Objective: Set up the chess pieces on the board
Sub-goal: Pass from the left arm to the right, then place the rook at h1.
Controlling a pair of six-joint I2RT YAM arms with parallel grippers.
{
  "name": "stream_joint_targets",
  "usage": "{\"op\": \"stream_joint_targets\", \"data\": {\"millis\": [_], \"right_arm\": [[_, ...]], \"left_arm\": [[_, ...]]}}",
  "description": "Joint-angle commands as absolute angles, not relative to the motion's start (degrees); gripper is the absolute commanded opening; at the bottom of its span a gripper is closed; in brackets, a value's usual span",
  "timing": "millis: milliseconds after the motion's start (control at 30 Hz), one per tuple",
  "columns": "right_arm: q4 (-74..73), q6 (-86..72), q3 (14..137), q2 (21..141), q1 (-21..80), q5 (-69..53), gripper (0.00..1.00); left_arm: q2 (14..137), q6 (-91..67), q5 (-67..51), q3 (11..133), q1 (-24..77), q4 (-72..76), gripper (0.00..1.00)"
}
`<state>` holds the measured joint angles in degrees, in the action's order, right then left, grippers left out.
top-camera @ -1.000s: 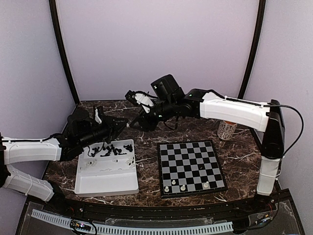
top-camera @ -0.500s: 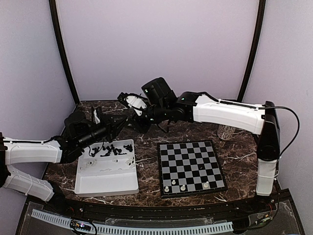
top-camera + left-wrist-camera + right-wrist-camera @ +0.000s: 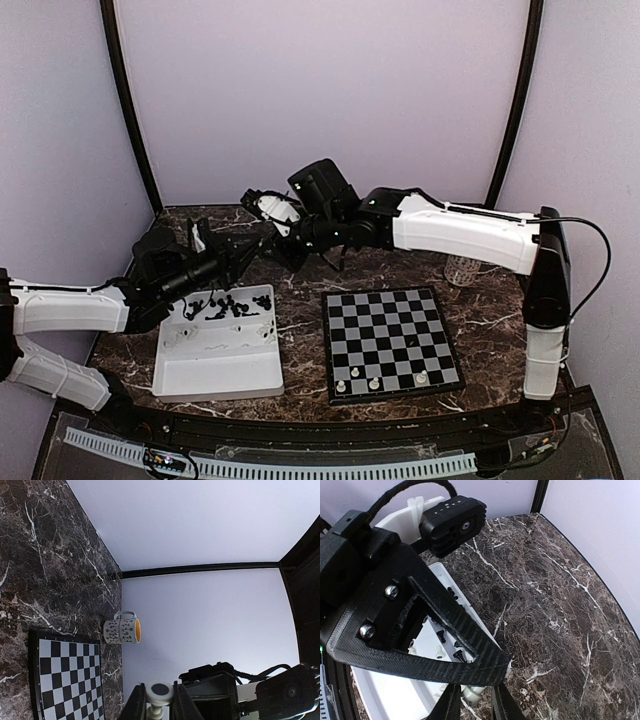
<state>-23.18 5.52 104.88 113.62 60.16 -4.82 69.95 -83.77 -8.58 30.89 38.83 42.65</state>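
One white piece (image 3: 160, 690), left gripper (image 3: 156, 696) (clamped)

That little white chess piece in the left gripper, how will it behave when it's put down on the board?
The white chess piece looks tiny and plastic, so it is probably very light and apt to slip from the pinch of the left gripper. Its wide, flat round base suggests it stands upright on the board.

Soft, even, fairly bright light casts only faint shadows; the top view is grainy, wrist views curve at edges.
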Motion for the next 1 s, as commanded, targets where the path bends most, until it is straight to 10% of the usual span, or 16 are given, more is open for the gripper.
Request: {"op": "stream_joint_targets", "data": {"millis": [0,600,967], "right_arm": [[-20.34,6.03,107.31,114.21,60.37,-3.28,0.16],[-27.83,14.91,92.51,103.27,55.88,-5.39,0.05],[-53.30,34.74,77.47,91.14,52.09,-4.23,0.05]], "left_arm": [[70.93,-84.04,-11.51,30.70,39.29,45.08,0.14],[63.42,-62.75,-5.76,38.90,38.39,19.65,0.54],[59.89,-42.04,5.65,48.42,37.88,4.67,0.58]]}}
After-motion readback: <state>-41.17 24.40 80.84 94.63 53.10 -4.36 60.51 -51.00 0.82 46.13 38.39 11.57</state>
